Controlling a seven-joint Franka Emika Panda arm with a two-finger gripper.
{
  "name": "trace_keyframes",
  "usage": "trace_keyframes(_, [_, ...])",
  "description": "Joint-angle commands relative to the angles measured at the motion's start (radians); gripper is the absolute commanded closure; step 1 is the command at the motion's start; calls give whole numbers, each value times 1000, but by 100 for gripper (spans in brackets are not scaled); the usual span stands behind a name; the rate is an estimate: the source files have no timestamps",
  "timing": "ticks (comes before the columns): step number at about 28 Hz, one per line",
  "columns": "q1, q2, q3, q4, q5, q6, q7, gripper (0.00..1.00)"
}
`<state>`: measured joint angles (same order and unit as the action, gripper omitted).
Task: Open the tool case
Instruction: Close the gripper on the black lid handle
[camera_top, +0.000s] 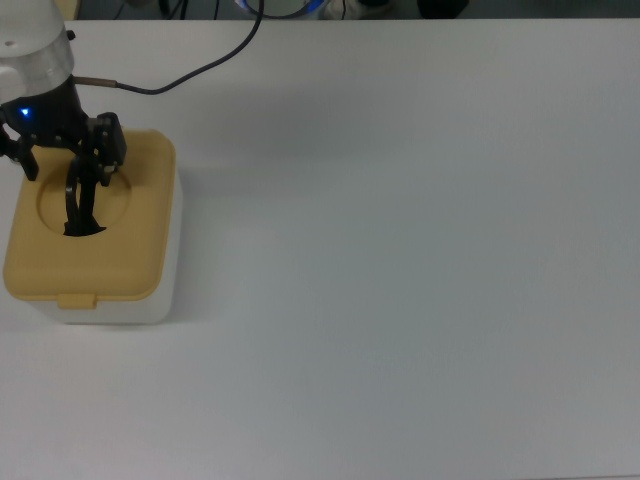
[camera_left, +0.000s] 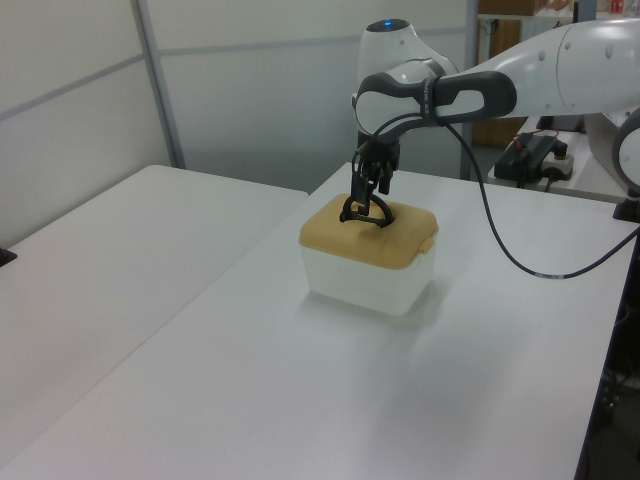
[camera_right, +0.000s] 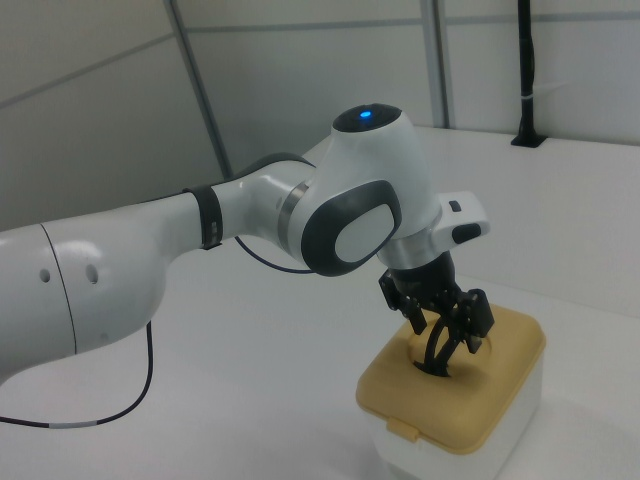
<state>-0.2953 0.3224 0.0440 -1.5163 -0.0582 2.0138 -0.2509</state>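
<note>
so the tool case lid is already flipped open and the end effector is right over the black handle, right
Not quite. The tool case lid is shut, lying flat on the white box, as the left view shows. The rest holds: the end effector is right over the black handle.
</note>
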Motion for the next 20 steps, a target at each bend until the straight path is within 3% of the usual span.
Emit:
trace_keyframes(1, [7, 4, -1, 22, 1, 2, 21, 41])
trace_keyframes(9, [7, 4, 2, 22, 6, 2, 13, 98])
trace_keyframes(20, [10, 1, 5, 19, 5, -6, 18, 100])
